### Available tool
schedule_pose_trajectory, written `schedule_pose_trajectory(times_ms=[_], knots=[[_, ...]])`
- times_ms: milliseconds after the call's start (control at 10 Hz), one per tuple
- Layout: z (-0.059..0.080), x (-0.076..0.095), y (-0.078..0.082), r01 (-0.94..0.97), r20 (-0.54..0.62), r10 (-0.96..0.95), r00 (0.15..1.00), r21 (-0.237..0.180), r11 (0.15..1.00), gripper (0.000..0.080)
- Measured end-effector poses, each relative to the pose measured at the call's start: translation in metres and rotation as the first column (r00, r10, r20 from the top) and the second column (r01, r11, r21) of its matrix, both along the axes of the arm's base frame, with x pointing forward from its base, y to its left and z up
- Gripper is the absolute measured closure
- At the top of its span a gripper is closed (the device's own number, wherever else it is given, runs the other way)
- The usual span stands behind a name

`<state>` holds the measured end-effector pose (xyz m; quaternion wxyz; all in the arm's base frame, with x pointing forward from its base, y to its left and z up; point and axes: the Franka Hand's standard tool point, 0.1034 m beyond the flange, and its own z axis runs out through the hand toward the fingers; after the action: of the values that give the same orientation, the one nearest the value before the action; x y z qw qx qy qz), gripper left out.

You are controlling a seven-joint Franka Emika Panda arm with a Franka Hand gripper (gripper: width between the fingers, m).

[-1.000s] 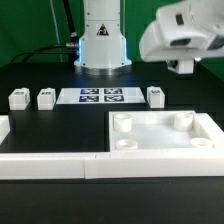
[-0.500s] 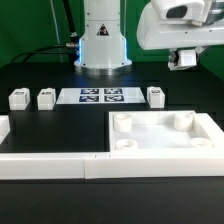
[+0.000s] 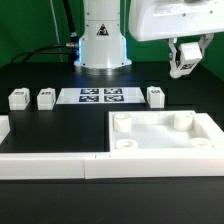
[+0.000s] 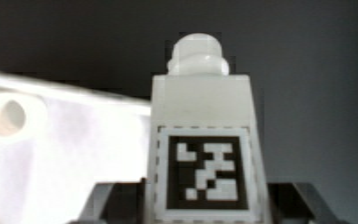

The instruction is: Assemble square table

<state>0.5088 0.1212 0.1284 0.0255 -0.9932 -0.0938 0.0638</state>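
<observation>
My jaws are clenched on one leg [image 3: 183,58], lifted clear of the tabletop [image 3: 60,125]. In the wrist view the leg [image 4: 202,120] sits square between my two fingers [image 4: 115,200]. Its long axis runs straight out from the jaws, the rounded tip is at the far end and the black-and-white tag faces the camera. From the exterior view the leg hangs tilted rather than upright. How far it leans I cannot tell at this size.

The slab [image 3: 165,150] lies flat on the tabletop below the jaws, its raised rim up. Inside the rim are four round sockets, one at each corner, and each shows as an open well. The socket nearest below the jaws [image 3: 181,119] is at the far corner on the exterior view's right. In the wrist view the slab [image 4: 60,100] shows beyond the leg and off to one side, with one socket [image 4: 7,116] in sight.

One loose leg [image 3: 155,95] rests on the tabletop below the jaws, just behind the slab's far rim. Two more legs [image 3: 45,98] sit side by side well apart from the jaws. They are past the marker board [image 3: 100,96], toward the exterior view's left.
</observation>
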Motion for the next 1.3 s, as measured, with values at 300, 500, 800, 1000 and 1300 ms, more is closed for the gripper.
schedule_pose_trajectory(times_ms=[300, 500, 800, 1000, 1300], knots=[[-0.003, 0.007, -0.002, 0.005, 0.174, -0.010, 0.985, 0.026, 1.000, 0.0509], [-0.002, 0.046, -0.016, -0.019, 0.323, 0.005, 0.946, 0.040, 0.999, 0.0509], [0.001, 0.062, -0.020, -0.023, 0.545, -0.015, 0.838, 0.063, 0.998, 0.0509], [0.007, 0.070, -0.021, -0.032, 0.653, -0.023, 0.757, 0.072, 0.997, 0.0509], [0.001, 0.081, -0.019, -0.033, 0.652, -0.023, 0.757, 0.074, 0.997, 0.0508]])
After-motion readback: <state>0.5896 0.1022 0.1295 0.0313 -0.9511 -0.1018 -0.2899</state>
